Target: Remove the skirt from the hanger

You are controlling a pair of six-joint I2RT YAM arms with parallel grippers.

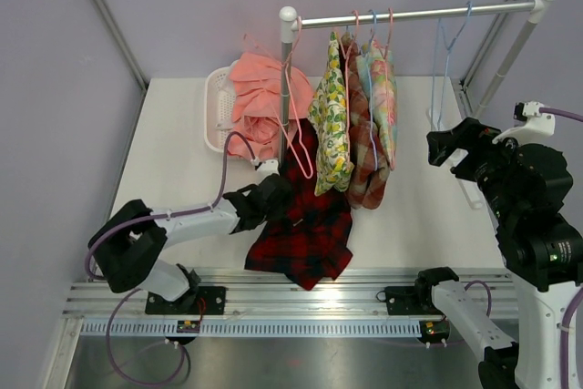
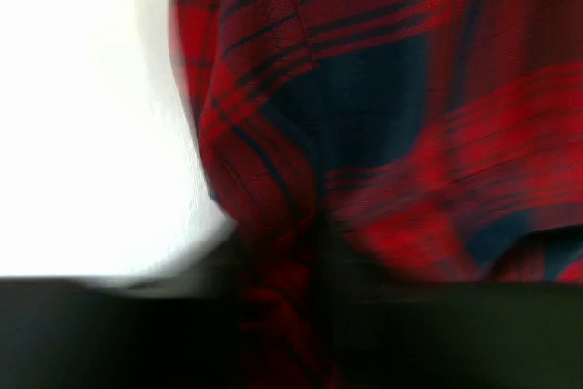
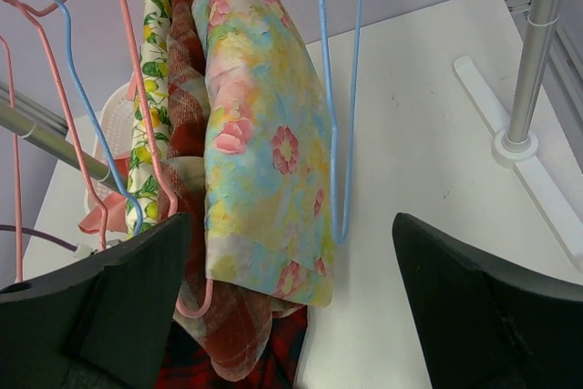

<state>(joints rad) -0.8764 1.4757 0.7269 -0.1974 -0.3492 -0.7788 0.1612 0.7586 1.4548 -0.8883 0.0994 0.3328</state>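
I see pale lavender walls (image 1: 182, 15) across the upper frame, with grey metal struts (image 1: 107, 15) slanting at upper left and upper right. A white table (image 1: 182, 161) fills the centre. A silver slotted rail (image 1: 301, 307) runs along the bottom. Lighting is even.

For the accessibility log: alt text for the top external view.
The left pincer sits at the edge of a red plaid skirt on the white table, below a rail of hanging garments. The right pincer is raised at the right.
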